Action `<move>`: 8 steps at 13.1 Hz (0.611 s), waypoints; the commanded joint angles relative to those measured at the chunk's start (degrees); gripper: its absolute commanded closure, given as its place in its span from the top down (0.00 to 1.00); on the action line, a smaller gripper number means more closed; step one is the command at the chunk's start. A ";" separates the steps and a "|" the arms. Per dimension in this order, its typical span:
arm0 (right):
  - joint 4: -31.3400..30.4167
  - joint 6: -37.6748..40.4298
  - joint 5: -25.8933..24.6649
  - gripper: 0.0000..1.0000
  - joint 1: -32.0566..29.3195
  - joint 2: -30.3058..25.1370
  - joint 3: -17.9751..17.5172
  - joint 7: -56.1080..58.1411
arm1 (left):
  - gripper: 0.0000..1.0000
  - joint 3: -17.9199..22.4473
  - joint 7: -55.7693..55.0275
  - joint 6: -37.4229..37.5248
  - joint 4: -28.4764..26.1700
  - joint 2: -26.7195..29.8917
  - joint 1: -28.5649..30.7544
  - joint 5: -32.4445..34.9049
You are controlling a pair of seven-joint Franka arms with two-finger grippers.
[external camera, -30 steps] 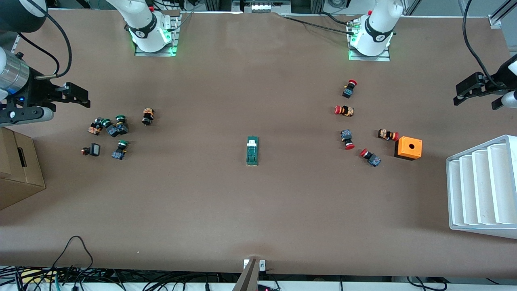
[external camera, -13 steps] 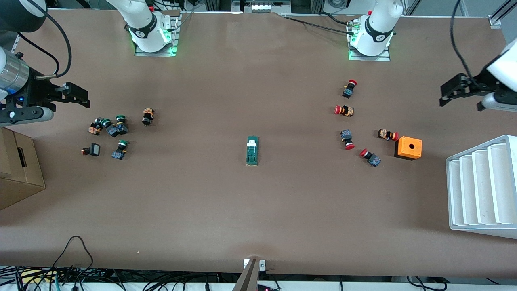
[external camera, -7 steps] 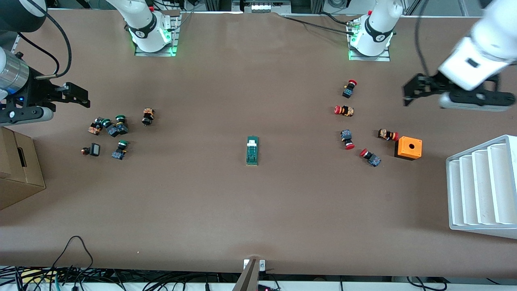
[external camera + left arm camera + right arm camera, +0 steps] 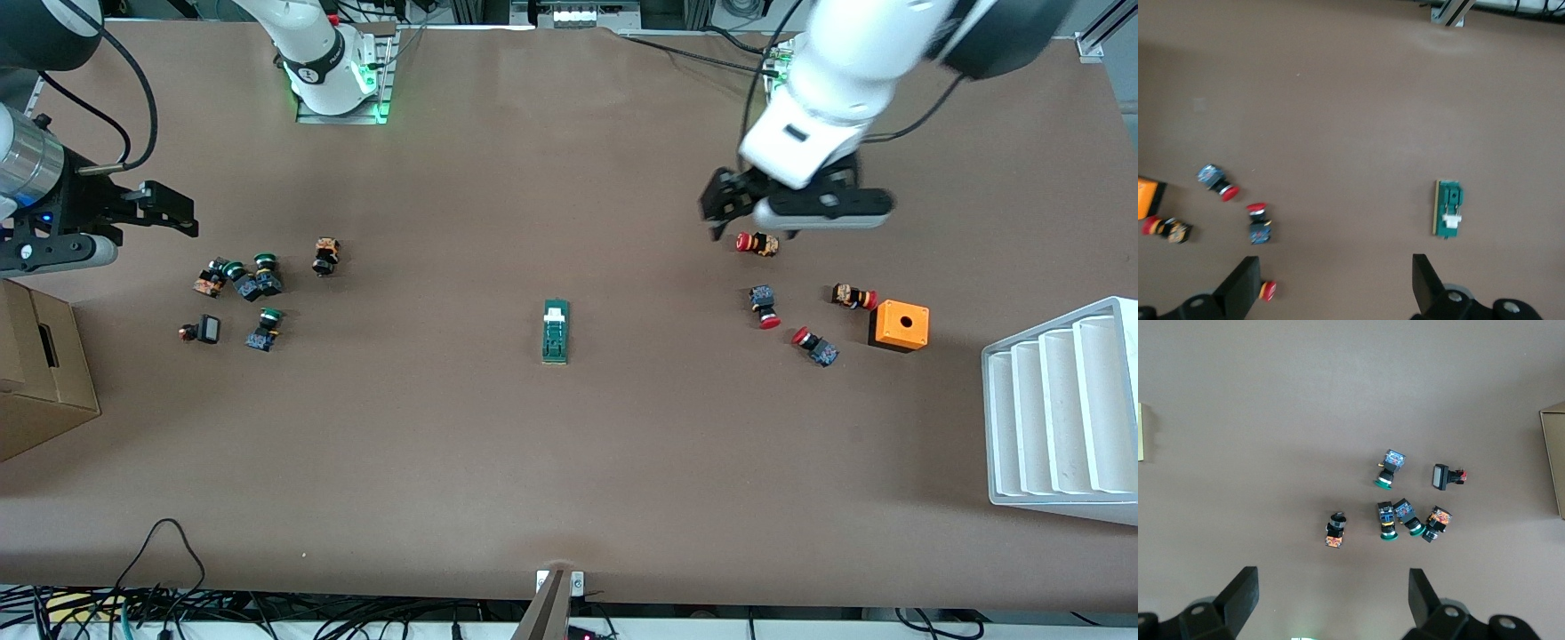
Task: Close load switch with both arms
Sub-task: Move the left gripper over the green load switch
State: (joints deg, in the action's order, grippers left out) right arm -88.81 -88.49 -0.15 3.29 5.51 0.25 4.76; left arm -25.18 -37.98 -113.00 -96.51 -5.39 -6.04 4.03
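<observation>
The load switch [image 4: 556,331], a narrow dark-green block with a white tab, lies flat at the middle of the table; the left wrist view also has the load switch [image 4: 1448,209]. My left gripper [image 4: 717,213] hangs open in the air over the red-capped buttons, toward the left arm's end from the switch. In its wrist view the left gripper [image 4: 1335,275] holds nothing between its black fingers [image 4: 1243,283]. My right gripper [image 4: 182,213] waits open and empty at the right arm's end of the table, over bare table beside the green-capped buttons; its wrist view shows the right gripper [image 4: 1331,587] apart.
Several red-capped buttons [image 4: 757,243] lie scattered under and near the left gripper, next to an orange box [image 4: 899,325] with a hole. A white ribbed rack [image 4: 1062,409] sits at that end. Green-capped buttons [image 4: 249,284] cluster at the other end by a cardboard box [image 4: 40,373].
The left arm has swung in from the table's end toward the middle and now hangs over the red-capped buttons. The right arm and the switch have not moved.
</observation>
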 commanded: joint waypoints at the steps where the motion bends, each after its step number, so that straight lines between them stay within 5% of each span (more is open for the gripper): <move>1: 1.18 1.21 0.07 0.99 0.05 0.12 -0.08 -0.63 | 1.00 -4.95 -9.34 -8.18 -5.43 -1.28 0.07 8.06; 8: 1.09 1.12 0.07 0.99 -0.12 0.12 0.10 -0.89 | 1.00 -17.00 -50.20 -14.27 -5.89 -17.52 -3.09 45.92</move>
State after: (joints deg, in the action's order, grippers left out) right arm -88.79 -88.47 -0.15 3.27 5.51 0.29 4.64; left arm -40.14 -78.45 -126.32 -103.58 -17.19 -8.25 40.13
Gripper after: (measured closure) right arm 0.004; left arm 0.000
